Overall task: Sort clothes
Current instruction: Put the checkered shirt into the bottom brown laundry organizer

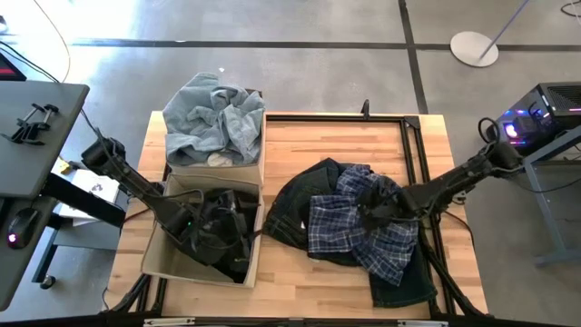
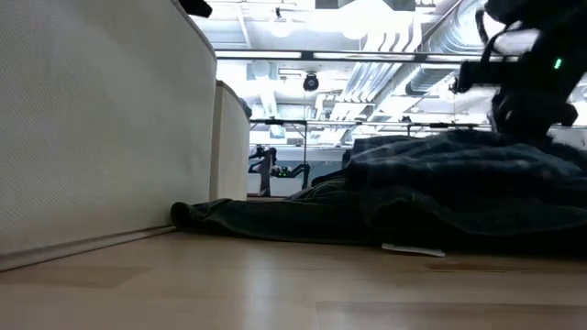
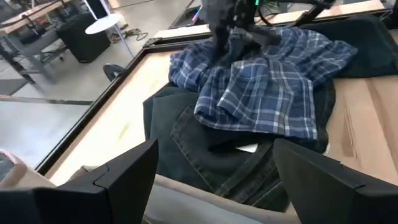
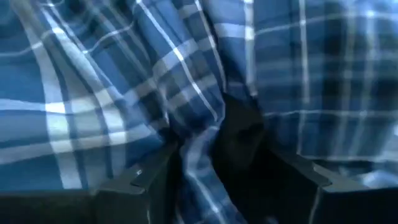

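I have the right fingers point(image 4: 227, 180) apart, pressed into the plaid shirt point(image 1: 363, 227) to pinch it, while the left fingers point(image 3: 214, 180) hang apart over the dark bin point(image 1: 154, 259)

Plaid garment point(image 1: 363, 229) lies on denim point(image 1: 300, 209), right of two bins point(image 1: 154, 259)

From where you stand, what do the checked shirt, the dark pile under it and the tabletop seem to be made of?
Checked shirt: thin woven cloth, likely cotton; matte, it rumples in soft folds.
Dark pile: looks like denim; heavy, with stitched seams.
Tabletop: pale wood, apparently joined strips with a smooth finish.
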### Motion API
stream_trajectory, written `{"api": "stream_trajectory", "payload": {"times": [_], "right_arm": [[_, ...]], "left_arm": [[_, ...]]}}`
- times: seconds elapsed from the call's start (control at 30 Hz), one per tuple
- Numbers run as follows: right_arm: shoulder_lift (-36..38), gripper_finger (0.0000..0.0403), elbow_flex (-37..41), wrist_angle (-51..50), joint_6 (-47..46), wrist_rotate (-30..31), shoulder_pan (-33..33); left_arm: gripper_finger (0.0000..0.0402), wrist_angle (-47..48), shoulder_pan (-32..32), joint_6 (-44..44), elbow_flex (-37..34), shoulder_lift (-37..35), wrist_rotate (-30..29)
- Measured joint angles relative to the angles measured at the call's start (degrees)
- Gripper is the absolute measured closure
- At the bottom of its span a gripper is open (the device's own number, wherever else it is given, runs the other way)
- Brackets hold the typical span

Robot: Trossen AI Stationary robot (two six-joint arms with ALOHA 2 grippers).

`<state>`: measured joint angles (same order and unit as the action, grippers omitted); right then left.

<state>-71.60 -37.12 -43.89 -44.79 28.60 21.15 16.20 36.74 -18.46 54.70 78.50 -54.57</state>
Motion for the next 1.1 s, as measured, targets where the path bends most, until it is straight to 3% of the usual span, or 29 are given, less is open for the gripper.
{"api": "stream_trajectory", "payload": {"times": [0.13, 0.27, 0.43, 0.63, 0.83, 0.97, 1.1], "right_arm": [[0.52, 0.0205, 10.62, 23.87, 7.00, -3.78, -2.35], [0.57, 0.0265, 17.06, 40.90, 9.86, -3.50, -2.41], [1.47, 0.0384, 17.32, 44.98, 13.22, 0.38, -2.37], [5.70, 0.0378, 11.88, 45.83, 20.10, 8.60, -2.40], [9.04, 0.0393, 1.50, 48.56, 37.98, 18.89, -2.37], [9.38, 0.0395, -6.26, 50.17, 49.58, 19.56, -2.39], [9.32, 0.0397, -12.08, 51.50, 55.72, 18.00, -2.38]], "left_arm": [[0.0092, 0.17, -0.52, 0.65, 0.02, 0.35, -2.50], [0.0092, 0.51, -0.66, 1.17, 0.00, 0.32, -6.86], [0.0092, 0.78, -1.13, 1.68, 0.01, 0.33, -7.71], [0.0092, 0.86, -1.72, 2.09, 0.00, 0.34, -7.73], [0.0092, 0.53, -3.76, 2.27, 0.00, 0.34, -7.25], [0.0092, -1.88, -5.83, 5.37, 0.00, 0.34, -7.23], [0.0092, -10.15, -7.72, 15.01, -0.02, 0.34, -5.08]]}}
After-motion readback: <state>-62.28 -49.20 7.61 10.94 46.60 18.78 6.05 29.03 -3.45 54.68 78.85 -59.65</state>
